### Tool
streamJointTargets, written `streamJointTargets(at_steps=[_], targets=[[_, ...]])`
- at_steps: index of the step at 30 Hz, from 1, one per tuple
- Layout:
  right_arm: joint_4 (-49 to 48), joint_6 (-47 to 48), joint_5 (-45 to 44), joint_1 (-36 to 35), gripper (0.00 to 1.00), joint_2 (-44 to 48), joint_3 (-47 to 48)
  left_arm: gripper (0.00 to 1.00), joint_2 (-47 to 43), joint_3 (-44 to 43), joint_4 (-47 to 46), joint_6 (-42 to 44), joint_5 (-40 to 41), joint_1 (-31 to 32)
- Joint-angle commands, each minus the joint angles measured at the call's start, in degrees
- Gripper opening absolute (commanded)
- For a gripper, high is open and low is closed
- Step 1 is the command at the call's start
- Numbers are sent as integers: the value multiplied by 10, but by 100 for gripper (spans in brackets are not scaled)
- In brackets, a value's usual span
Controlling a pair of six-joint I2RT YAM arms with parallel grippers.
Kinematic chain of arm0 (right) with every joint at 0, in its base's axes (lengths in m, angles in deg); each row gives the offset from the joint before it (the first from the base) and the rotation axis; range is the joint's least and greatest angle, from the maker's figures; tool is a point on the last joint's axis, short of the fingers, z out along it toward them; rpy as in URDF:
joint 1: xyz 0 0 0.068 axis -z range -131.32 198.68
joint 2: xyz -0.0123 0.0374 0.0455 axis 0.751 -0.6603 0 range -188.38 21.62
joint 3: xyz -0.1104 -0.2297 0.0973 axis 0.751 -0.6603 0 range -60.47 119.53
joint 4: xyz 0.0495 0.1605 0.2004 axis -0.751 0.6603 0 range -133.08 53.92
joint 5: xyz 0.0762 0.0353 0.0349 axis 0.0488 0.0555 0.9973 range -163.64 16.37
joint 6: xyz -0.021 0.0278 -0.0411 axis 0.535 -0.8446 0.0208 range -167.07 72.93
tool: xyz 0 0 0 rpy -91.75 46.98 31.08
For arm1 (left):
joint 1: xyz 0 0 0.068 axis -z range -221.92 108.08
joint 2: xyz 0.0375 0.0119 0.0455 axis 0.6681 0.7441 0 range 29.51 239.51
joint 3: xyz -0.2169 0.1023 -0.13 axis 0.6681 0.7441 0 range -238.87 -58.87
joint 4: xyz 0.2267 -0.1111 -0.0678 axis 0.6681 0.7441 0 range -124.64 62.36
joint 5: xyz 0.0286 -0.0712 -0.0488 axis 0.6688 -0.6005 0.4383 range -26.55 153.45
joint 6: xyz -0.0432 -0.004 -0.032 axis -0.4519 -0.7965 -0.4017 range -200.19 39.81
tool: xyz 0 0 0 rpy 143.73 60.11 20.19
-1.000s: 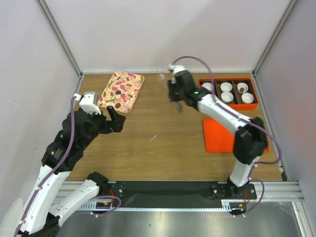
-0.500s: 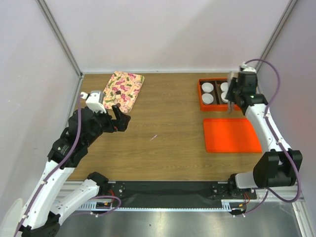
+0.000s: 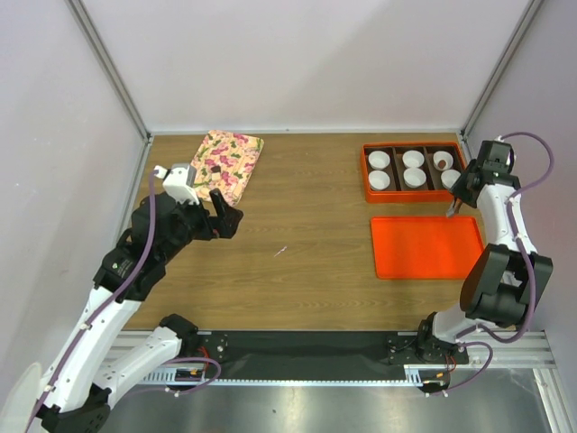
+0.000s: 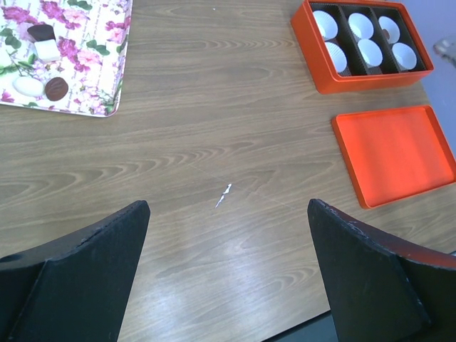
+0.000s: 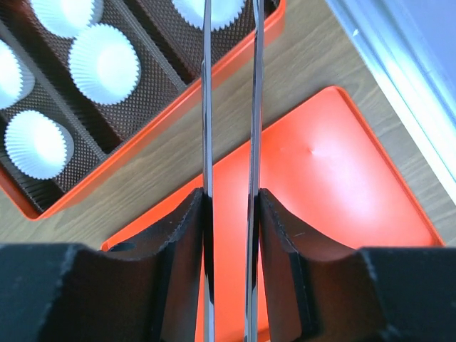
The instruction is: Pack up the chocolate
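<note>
Looking down from the top camera, the chocolate [image 3: 216, 169] reads as one tiny dark lump on the pink floral rectangular tray [image 3: 227, 153] at upper left. The left gripper [image 3: 225, 219] hovers just below that tray over the brown wooden table [image 3: 306, 207]. At upper right stands the orange rectangular box [image 3: 365, 171] with six white fluted paper cups [image 3: 380, 160]. A dark speck shows in its upper right cup, too small to identify. Below the box lies the flat orange lid [image 3: 424, 248]. The right gripper [image 3: 459, 196] hangs at the lid's upper right corner; its opening cannot be read here.

The left wrist camera shows what the top one cannot. Two dark brown pieces lie on the tray [image 4: 107, 78] at upper left, one squarish [image 4: 41, 32] and one round [image 4: 56, 88], with pale pieces between them. The left gripper [image 4: 228, 278] is spread wide and empty, its black fingers [image 4: 92, 271] at the lower corners.

Only the right wrist camera shows the right gripper [image 5: 229, 21] close up. Its thin metal blades stand a narrow gap apart with nothing between them, above the lid [image 5: 328, 178], and the box [image 5: 178, 107] sits at upper left.
</note>
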Motion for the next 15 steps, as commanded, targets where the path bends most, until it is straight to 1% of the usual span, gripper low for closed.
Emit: streamJointTargets(at_steps=[1,15], targets=[[-7,-11,29,11,38,-15,28,100,1,8,-27,-9,-8,-4],[-14,-9,46,15,39,-50,45,100,5,20,-38,-1,-6,-4]])
